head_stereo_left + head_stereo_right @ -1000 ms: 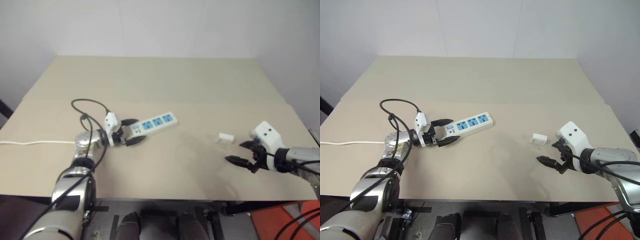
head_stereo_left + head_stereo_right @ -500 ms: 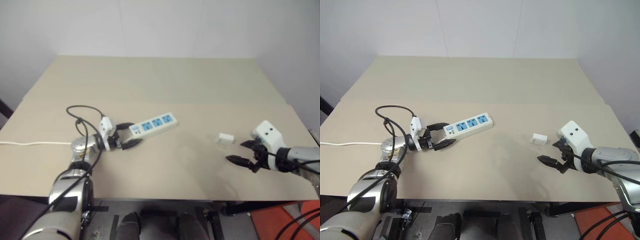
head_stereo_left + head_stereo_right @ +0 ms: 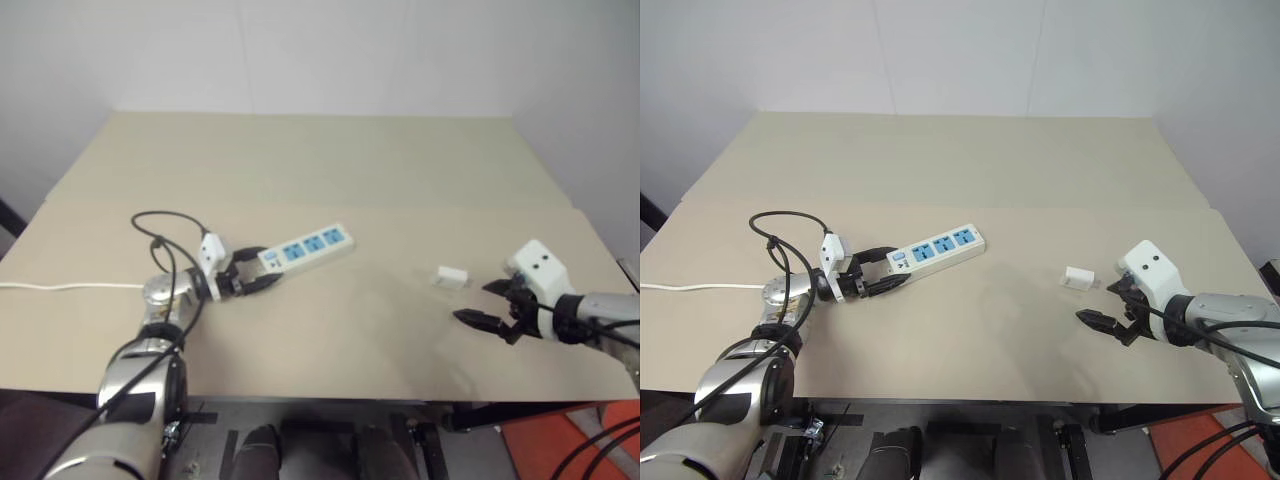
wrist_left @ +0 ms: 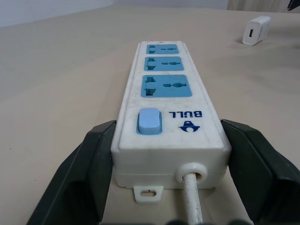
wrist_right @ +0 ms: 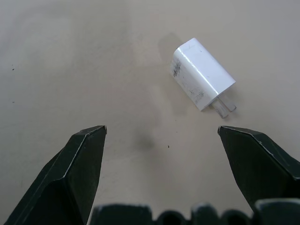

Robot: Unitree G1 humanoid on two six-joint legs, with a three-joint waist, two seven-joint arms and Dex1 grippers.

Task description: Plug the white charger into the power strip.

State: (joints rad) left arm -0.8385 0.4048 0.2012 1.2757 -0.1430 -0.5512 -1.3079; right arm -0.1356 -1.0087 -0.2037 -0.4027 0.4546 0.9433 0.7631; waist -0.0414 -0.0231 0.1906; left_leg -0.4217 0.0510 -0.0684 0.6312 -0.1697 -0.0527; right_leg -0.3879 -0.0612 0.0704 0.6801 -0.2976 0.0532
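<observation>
White and blue-socketed, the power strip [image 4: 168,117] lies with its switch end between the fingers [image 4: 93,173] of the left gripper [image 3: 254,283], which press its two sides. Beyond the wide-apart tips of the right gripper [image 5: 161,136], well clear of both, the white charger [image 5: 201,79] lies on the table [image 3: 970,180], prongs showing.

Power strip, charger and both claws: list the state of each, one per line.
Power strip: flat on the table, three blue sockets all empty, cord end between the left claw's fingers.
White charger: unplugged, lying on its side on the table, prongs exposed, apart from both claws.
Left claw: fingers against the strip's sides at its switch end.
Right claw: open, empty, near the charger.
</observation>
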